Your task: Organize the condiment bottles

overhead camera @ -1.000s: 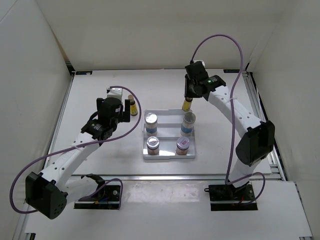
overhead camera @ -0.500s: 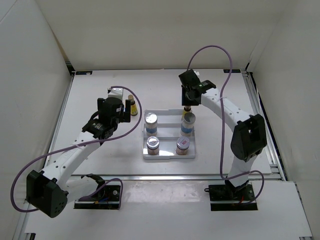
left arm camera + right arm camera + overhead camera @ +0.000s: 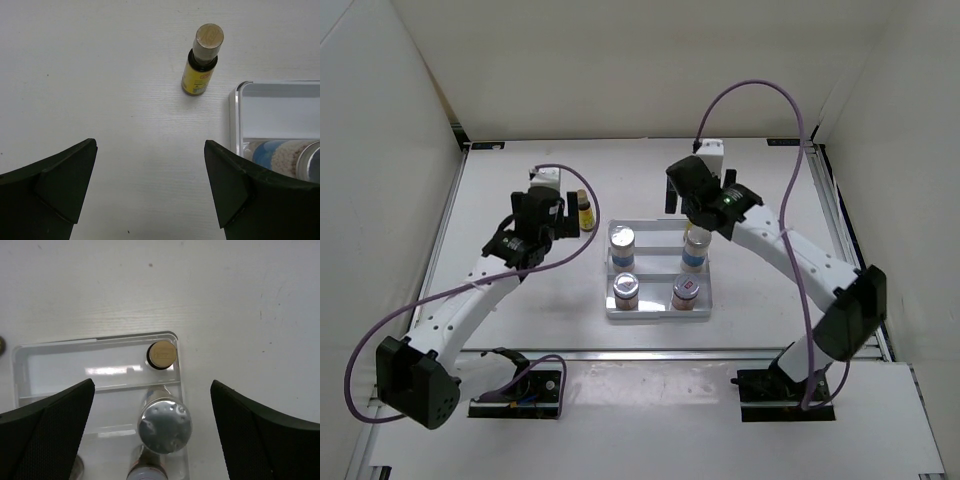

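A white tray (image 3: 658, 315) holds two blue-labelled jars (image 3: 621, 243) (image 3: 695, 250) in its middle row and two pinkish jars (image 3: 625, 290) (image 3: 686, 290) in front. My right gripper (image 3: 688, 212) hangs open above the tray's back right corner. There a dark bottle with a tan cap (image 3: 162, 353) stands free, and a silver-lidded jar (image 3: 165, 426) sits just in front of it. The other dark bottle with a yellow label (image 3: 201, 70) (image 3: 584, 212) stands upright on the table left of the tray. My left gripper (image 3: 150, 144) is open and empty a short way in front of it.
White walls close in the table at the back and both sides. Metal rails (image 3: 448, 235) run along the left and right edges. Purple cables (image 3: 750, 90) loop over both arms. The tray's back left compartment (image 3: 75, 365) holds nothing.
My right gripper opened and let go of the dark bottle in the tray's back right corner, and now hangs above it. My left gripper stayed where it was.
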Controlling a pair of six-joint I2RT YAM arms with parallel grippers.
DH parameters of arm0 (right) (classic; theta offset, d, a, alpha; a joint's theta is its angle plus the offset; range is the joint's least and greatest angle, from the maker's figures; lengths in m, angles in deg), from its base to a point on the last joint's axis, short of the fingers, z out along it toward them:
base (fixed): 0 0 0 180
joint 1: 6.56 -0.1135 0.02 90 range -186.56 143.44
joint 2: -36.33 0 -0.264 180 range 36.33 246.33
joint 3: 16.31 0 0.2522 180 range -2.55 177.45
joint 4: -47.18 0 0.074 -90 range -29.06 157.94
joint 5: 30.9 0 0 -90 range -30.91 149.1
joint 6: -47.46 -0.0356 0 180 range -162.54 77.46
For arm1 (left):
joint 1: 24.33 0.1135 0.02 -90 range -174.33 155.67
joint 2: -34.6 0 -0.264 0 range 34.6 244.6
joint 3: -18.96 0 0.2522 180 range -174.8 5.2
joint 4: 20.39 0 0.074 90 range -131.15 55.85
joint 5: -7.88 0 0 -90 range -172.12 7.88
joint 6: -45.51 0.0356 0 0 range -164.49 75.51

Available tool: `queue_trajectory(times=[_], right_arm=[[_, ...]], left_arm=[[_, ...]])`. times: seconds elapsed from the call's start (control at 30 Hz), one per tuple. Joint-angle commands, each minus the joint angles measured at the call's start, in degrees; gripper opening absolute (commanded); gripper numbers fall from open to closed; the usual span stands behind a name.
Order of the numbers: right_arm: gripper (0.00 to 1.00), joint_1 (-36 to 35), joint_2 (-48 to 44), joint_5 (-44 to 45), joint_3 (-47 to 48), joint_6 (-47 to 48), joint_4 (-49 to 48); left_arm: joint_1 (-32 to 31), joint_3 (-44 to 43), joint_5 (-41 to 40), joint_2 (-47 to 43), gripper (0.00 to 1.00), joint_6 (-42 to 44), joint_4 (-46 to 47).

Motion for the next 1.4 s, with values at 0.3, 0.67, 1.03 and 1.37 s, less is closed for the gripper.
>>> queue_trajectory(times=[0.3, 0.67, 1.03, 1.37], right_arm=[[1.0, 0.02, -18.08, 1.61, -23.58, 3.65, -23.27], [1.0, 5.31, -21.25, -7.19, -26.66, 5.85, -25.13], [1.0, 8.38, -22.92, -9.83, -28.25, 5.85, -26.19], [1.0, 10.93, -23.45, -11.67, -30.0, 4.8, -26.72]], left_arm=[[6.88, -19.09, 7.21, 16.05, 0.99, -6.72, -1.16], [9.16, -26.05, 8.97, 26.61, 0.91, -6.2, -1.15], [10.22, -26.05, 8.36, 29.86, 0.36, -5.67, -1.15], [10.22, -26.57, 7.3, 28.81, 0.11, -5.67, -1.15]])
